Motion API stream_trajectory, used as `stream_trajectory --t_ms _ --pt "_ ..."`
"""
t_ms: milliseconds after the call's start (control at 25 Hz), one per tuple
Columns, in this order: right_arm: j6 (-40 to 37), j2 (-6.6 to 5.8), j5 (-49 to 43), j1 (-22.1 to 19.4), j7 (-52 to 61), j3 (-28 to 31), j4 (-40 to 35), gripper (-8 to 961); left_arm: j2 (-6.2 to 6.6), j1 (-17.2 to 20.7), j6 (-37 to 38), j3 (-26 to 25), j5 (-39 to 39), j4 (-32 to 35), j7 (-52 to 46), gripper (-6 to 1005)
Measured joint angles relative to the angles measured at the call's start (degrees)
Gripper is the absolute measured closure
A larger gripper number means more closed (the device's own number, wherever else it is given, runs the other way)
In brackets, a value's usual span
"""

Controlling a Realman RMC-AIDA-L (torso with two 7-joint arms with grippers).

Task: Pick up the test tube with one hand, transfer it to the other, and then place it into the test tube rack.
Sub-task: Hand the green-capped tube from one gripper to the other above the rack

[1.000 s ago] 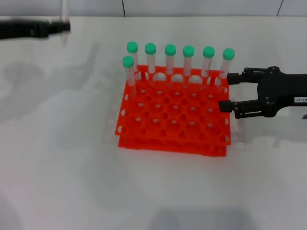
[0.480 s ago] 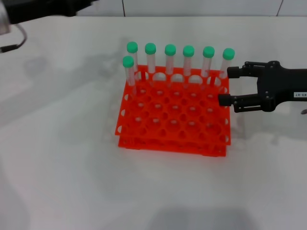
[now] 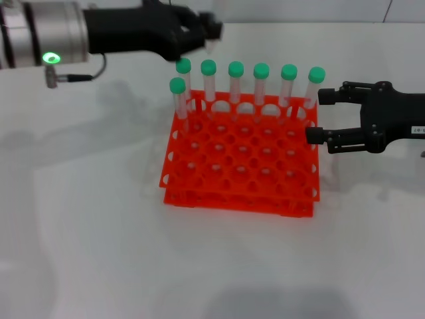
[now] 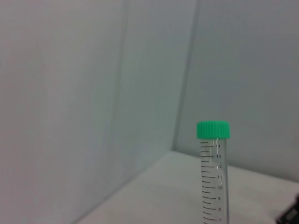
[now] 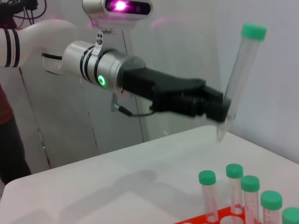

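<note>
We read this as the handover stage. The left gripper [image 3: 206, 30] sits at the upper left of the head view, just above the far-left corner of the test tube rack [image 3: 242, 199], and it is clamped on the lower end of the test tube [image 5: 238, 77]. In the right wrist view that tube stands nearly upright, its green cap leaning a little toward the upper right of the frame and its tip poking out below the black fingers [image 5: 212, 107]. In the head view the tube itself is too blurred for us to trace.

The right gripper [image 3: 313, 116] waits at the right edge of the head view, level with the rack's far-right corner, its jaws spread wide and holding nothing (its small white label shows on the body). So the tube lies well to the left of it, across the whole row of standing tubes [image 3: 261, 83], with its long axis vertical; the upper shaft is bare, and we judge that to be where the right gripper should close.

A second ago the left arm was only a dark streak at the frame's far upper left corner; now it reaches in over the rack. The right gripper has drifted slightly toward the right edge.
</note>
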Motion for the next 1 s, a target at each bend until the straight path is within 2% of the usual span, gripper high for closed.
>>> stream_trajectory --t_ms 200,560,1000 --pt "-0.06 -0.15 0.78 -0.84 -0.5 0.3 -0.19 112 -0.13 -0.3 -0.37 5.3 0.45 0.08 -0.34 795" --pt "-2.59 -0.03 0.97 -1.68 -0.73 4.99 -0.08 111 -0.41 0.38 -0.46 5.81 0.81 -0.18 0.93 793" --pt "-2.39 -0.1 3.81 -1.54 -0.55 6.62 -0.69 111 -0.54 0.45 0.04 5.89 0.84 -0.05 1.35 790"
